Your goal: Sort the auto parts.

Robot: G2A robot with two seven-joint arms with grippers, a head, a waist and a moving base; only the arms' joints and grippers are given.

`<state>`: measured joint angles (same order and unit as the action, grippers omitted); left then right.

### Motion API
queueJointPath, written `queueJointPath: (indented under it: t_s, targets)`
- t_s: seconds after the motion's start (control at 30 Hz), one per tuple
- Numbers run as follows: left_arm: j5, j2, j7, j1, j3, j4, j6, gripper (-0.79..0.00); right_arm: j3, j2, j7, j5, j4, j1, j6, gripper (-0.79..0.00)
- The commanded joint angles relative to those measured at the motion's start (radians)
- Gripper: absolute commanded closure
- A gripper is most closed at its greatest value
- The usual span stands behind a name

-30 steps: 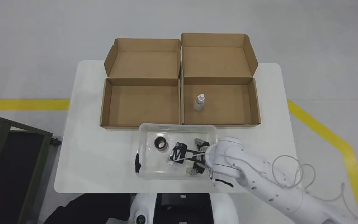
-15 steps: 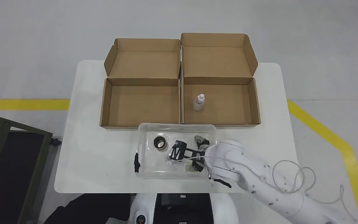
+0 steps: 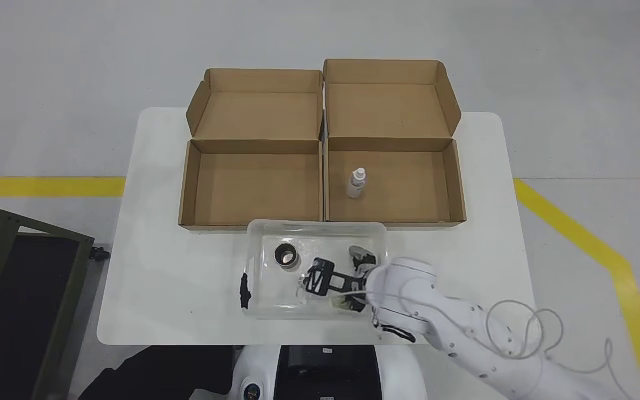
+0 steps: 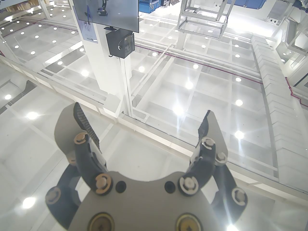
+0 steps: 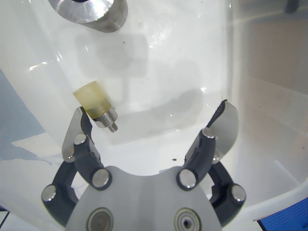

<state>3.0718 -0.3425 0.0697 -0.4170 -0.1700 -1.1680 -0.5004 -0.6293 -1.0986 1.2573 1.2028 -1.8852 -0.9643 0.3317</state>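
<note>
A clear plastic bin (image 3: 262,232) sits at the table's near edge and holds small auto parts. My right gripper (image 3: 318,278) is down inside it, open with nothing between its fingers. In the right wrist view the right gripper (image 5: 154,111) has a yellowish rubber bumper with a threaded metal stud (image 5: 95,104) lying right beside one fingertip (image 5: 80,116). A metal bushing (image 5: 86,1) lies farther off; it is the pale, shiny piece by the gripper in the top view. My left gripper (image 4: 144,118) is open and empty, pointing up at the ceiling.
Two open cardboard boxes stand side by side behind the bin. The left box (image 3: 253,188) holds nothing and the right box (image 3: 420,190) holds one small white part (image 3: 357,182). More small parts (image 3: 358,255) lie in the bin. A black piece (image 3: 245,290) sits at its left edge.
My right arm has shifted a little toward the table's near edge. Its gripper has stayed open inside the bin and moved slightly.
</note>
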Motion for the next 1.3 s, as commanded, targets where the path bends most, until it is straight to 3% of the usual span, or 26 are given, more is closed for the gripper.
queueJointPath:
  t_s: [0.0,0.3,0.43,0.63,0.8,1.27]
  targets:
    - [0.0,0.0,0.0,0.0,0.0,0.0,0.0,-0.785,0.004,-0.003,0.0,0.008,0.005,0.001,0.0,-0.785]
    - [0.0,0.0,0.0,0.0,0.0,0.0,0.0,-0.785,-0.003,-0.012,-0.035,0.077,-0.01,-0.016,-0.04,-0.72]
    - [0.0,0.0,0.0,0.0,0.0,0.0,0.0,-0.785,-0.016,-0.009,-0.058,0.107,-0.029,-0.041,-0.043,-0.591]
    - [0.0,0.0,0.0,0.0,0.0,0.0,0.0,-0.785,-0.029,-0.007,-0.06,0.112,-0.042,-0.062,0.0,-0.628]
    - [0.0,0.0,0.0,0.0,0.0,0.0,0.0,-0.785,-0.036,-0.011,-0.071,0.106,-0.041,-0.065,0.012,-0.714]
    - [0.0,0.0,0.0,0.0,0.0,0.0,0.0,-0.785,-0.058,-0.037,-0.157,0.03,0.047,-0.013,0.048,-0.548]
